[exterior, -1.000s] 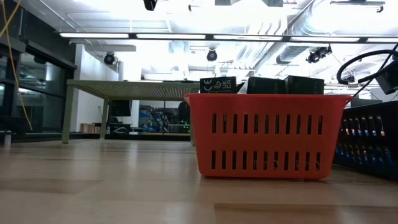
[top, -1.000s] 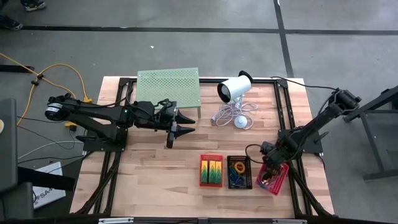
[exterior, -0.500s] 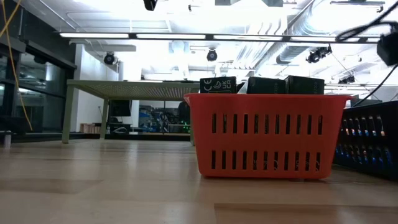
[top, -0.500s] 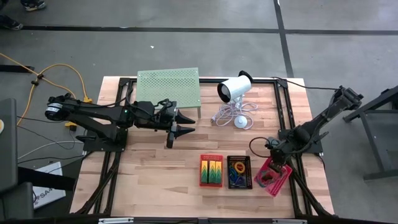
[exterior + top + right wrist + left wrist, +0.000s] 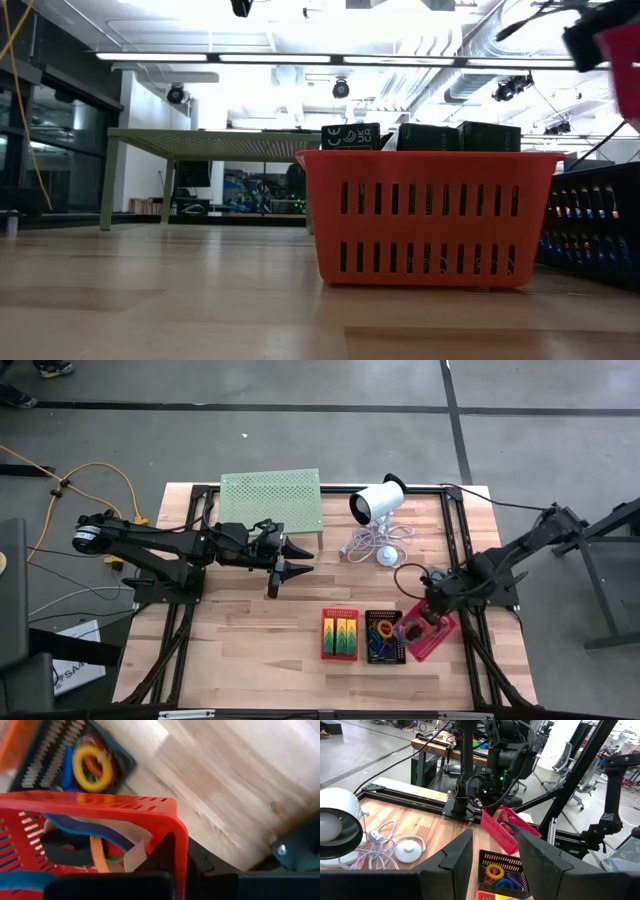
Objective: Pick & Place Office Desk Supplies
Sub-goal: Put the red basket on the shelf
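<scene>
My left gripper waits near the tabletop's middle, jaws apart, holding nothing. Seen from above, just below the middle stand the red basket of flat green packs and the black basket of coloured loops. Just beside that, tilted and seemingly lifted, is the pink basket, its thin rim pinched in my right gripper's shut jaws. I judge it light, stiff mesh plastic; the loose bands inside could slide.

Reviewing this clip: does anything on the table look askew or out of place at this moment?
Yes. The pink basket sits tilted and out of line with the red basket and black basket, because the right end effector grips its rim, lifting it off the table.
</scene>
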`<state>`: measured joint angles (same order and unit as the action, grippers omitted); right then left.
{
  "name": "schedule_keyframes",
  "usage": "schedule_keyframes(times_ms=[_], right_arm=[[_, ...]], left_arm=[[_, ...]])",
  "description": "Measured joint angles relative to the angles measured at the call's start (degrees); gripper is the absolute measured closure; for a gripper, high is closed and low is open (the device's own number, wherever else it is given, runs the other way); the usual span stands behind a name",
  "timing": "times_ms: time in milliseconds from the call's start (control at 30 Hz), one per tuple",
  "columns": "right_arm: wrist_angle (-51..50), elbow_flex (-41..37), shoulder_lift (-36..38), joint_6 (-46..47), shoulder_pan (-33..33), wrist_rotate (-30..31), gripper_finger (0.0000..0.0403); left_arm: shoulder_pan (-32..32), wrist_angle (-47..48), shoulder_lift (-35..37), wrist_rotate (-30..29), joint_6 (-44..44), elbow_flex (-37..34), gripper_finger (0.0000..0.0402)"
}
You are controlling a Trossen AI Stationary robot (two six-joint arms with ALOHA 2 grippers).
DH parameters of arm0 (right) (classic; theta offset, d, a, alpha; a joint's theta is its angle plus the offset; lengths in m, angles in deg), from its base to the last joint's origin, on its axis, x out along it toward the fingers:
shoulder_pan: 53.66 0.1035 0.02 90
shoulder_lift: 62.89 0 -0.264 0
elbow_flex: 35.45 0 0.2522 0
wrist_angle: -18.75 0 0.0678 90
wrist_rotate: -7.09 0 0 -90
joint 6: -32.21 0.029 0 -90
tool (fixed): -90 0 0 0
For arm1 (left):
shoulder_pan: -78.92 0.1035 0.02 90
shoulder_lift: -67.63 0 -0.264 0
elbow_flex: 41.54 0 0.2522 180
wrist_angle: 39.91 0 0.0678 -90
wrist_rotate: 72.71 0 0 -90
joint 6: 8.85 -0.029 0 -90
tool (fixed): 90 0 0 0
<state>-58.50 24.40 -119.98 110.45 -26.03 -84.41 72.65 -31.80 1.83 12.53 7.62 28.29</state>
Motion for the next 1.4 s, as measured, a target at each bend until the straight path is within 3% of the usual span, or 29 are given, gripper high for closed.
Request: schedule_keyframes(times_ms=[700, 867, 1400], right_arm=[[3.2, 24.3, -24.4, -28.3, -30.2, -1.3, 0.04], [5.9, 25.2, -25.7, -30.3, -34.0, -3.6, 0.04], [5.1, 25.2, -25.8, -29.9, -40.4, -3.3, 0.04]], left_arm=[[0.0, 0.0, 0.0, 0.0, 0.0, 0.0, 0.0249], [0.0, 0.0, 0.0, 0.0, 0.0, 0.0, 0.0249], [0.0, 0.0, 0.0, 0.0, 0.0, 0.0, 0.0249]])
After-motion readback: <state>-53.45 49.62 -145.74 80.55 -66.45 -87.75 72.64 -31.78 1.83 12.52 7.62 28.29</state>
